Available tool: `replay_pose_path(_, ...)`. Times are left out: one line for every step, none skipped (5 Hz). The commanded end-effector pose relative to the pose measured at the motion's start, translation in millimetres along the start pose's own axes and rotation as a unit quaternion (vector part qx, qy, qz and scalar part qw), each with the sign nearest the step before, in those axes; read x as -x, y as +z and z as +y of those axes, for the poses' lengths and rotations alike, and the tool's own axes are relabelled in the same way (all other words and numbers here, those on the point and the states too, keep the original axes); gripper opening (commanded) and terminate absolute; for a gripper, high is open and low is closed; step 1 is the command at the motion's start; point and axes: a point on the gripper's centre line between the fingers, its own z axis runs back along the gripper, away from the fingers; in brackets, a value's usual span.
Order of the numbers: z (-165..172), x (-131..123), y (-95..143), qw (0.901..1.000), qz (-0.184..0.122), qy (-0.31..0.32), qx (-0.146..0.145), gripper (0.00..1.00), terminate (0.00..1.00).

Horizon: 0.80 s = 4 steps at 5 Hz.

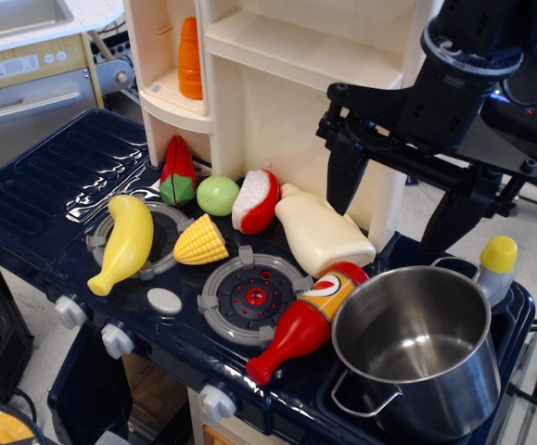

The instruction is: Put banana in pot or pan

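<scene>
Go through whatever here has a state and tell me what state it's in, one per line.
Curved yellow plastic banana: lying on left burner, not in pot.
Shiny stainless-steel pot: upright, empty.
Black gripper: open, empty, raised behind the pot.
Red ketchup bottle: lying on its side against pot.

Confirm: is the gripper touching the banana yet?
Apart. The only view shows the open gripper raised behind the pot, far across the stove from the banana.

Toy kitchen scene. The banana (125,243) lies across the left burner (161,243) of the dark blue stove (45,185), beside a corn wedge (202,241). The empty pot (416,348) sits at right, touching a red ketchup bottle (305,320). The black hand (400,199) hangs behind the pot, fingers spread apart.
</scene>
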Motion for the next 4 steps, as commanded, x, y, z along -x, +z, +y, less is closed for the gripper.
replay_pose_path(0,0,0,1.0000,0.000,0.000,0.000,1.00,0.00)
replay_pose_path(30,3,-4,0.9872,0.002,0.100,-0.125,1.00,0.00)
replay_pose_path(79,14,-14,0.9894,-0.034,0.072,-0.121,1.00,0.00)
replay_pose_path(115,15,-26,0.9823,-0.058,0.104,-0.145,1.00,0.00)
